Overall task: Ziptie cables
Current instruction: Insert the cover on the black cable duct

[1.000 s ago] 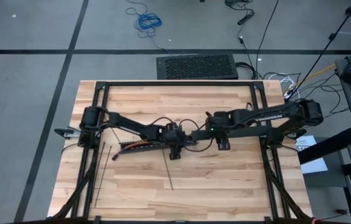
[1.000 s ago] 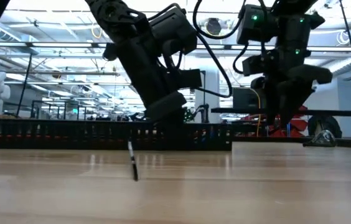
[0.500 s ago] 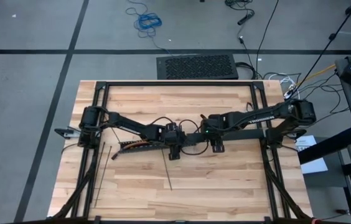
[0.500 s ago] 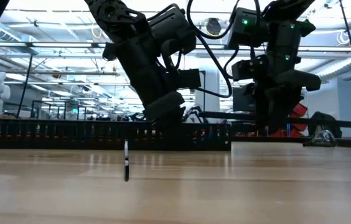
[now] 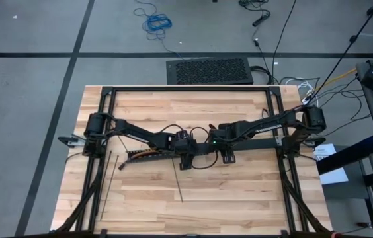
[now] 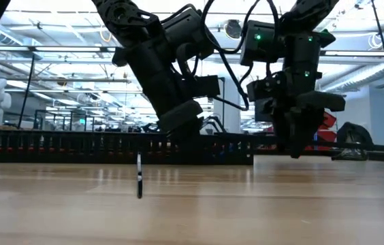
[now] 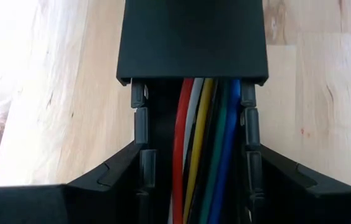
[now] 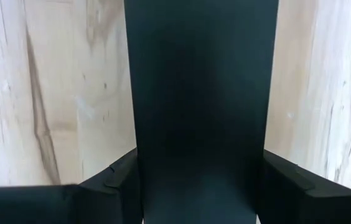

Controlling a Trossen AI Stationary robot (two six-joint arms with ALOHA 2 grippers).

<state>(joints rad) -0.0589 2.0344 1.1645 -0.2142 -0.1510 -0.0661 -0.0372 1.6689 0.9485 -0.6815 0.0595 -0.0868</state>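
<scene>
black slotted channel (image 7: 193,37) sits between the left gripper's fingers, its smooth black cover between the right gripper's, left gripper (image 7: 194,180) straddling the cables (image 7: 203,149)

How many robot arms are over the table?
2. The left arm reaches from the table's left edge, the right arm from its right edge; both meet near the middle.

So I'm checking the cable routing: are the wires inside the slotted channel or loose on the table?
Inside. The left wrist view shows the coloured wires running between the slotted channel's side walls and under its black cover.
</scene>
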